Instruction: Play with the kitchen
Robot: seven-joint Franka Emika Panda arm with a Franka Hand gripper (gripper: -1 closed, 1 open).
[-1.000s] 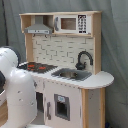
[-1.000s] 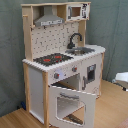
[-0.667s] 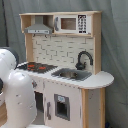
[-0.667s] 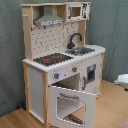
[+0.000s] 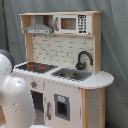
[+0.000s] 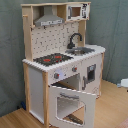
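The kitchen (image 5: 65, 75) stands in the middle of both exterior views, in pale wood and white panels. It has a grey hood (image 5: 38, 30), a microwave panel (image 5: 70, 23), a black faucet (image 5: 84, 59), a sink (image 5: 72, 74) and a red-ringed stove (image 5: 36, 66). In the second exterior view the windowed oven door (image 6: 70, 102) hangs open and swung out sideways in front of the dark oven opening (image 6: 70, 84). A white link of my arm (image 5: 16, 100) fills the first exterior view's lower left, beside the stove end. The gripper shows only in part, at the second exterior view's right edge.
A grey curtain (image 5: 115, 45) hangs behind the kitchen. A wooden floor (image 6: 112, 107) runs around its base. A small pale part (image 6: 123, 83) of my gripper pokes in at the second exterior view's right edge. A cupboard door (image 6: 91, 73) below the sink is closed.
The pale part at the second exterior view's right edge has drawn back toward that edge. My arm's white link has shifted slightly in the first exterior view. The oven door stays open.
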